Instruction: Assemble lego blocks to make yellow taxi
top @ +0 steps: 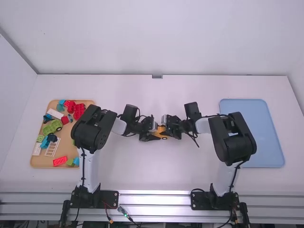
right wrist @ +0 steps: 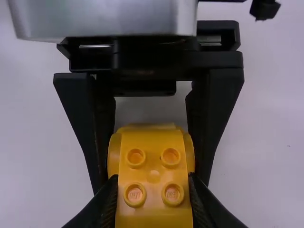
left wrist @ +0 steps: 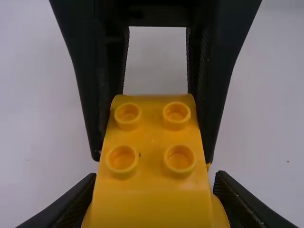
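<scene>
Mid-table, the yellow taxi piece (top: 160, 134) sits between the two grippers, with a dark round spot low on its side. From the left, my left gripper (top: 153, 135) is shut on one end; from the right, my right gripper (top: 166, 129) is shut on the other. In the left wrist view, the yellow piece (left wrist: 151, 159) shows four studs between the fingers of my left gripper (left wrist: 154, 202). In the right wrist view, my right gripper (right wrist: 153, 194) grips the four-studded yellow piece (right wrist: 154, 176), with a wider rounded yellow part behind it.
An orange-brown tray (top: 42, 162) at the left holds several loose pieces, among them a green vehicle part (top: 52, 127), red bricks (top: 60, 161) and a white ladder (top: 52, 147). A blue tray (top: 262, 142) lies at the right, partly behind the right arm.
</scene>
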You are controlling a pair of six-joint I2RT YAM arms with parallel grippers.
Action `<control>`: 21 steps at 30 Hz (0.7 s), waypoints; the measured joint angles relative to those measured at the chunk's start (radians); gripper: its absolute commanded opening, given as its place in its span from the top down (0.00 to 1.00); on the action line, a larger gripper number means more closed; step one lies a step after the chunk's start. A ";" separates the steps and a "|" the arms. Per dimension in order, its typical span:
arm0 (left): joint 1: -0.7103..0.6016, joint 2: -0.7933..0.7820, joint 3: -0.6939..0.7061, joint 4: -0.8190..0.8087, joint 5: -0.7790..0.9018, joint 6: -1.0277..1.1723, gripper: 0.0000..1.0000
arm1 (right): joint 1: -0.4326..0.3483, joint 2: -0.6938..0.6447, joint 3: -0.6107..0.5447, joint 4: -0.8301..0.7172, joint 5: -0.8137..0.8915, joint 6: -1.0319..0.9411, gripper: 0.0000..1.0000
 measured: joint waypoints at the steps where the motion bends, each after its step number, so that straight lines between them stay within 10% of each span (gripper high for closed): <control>1: 0.000 0.000 0.001 0.000 -0.002 0.000 0.76 | 0.000 0.001 -0.002 0.010 -0.002 0.005 0.74; 21: -0.008 0.000 0.002 0.004 -0.013 -0.011 0.77 | -0.045 0.056 0.006 0.047 -0.085 0.049 0.50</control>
